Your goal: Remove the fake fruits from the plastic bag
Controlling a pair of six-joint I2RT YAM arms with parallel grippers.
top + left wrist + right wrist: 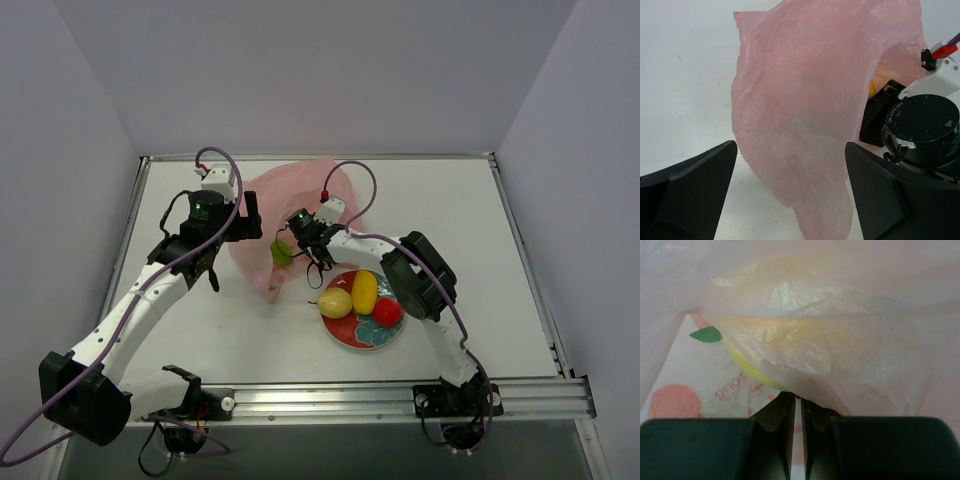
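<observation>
The pink plastic bag [300, 205] lies crumpled at the table's middle. A yellow-green fruit [282, 252] shows at its near edge, right at my right gripper's [296, 240] tips. In the right wrist view that gripper [799, 397] is shut to a thin slit. Its tips touch the lower edge of the yellow fruit [742, 362], which lies under a layer of the bag [840, 355]. My left gripper [248, 215] is open at the bag's left side. In its wrist view its fingers [690, 190] straddle the bag [800, 115] without touching it. A yellowish pear [335, 302], a lemon [364, 290] and a red fruit [387, 312] sit on the plate.
The red-and-teal plate [350, 338] stands right of the bag, near the front. The right arm's wrist [925, 125] shows close beside the bag in the left wrist view. White walls and a metal rail [400, 398] bound the table.
</observation>
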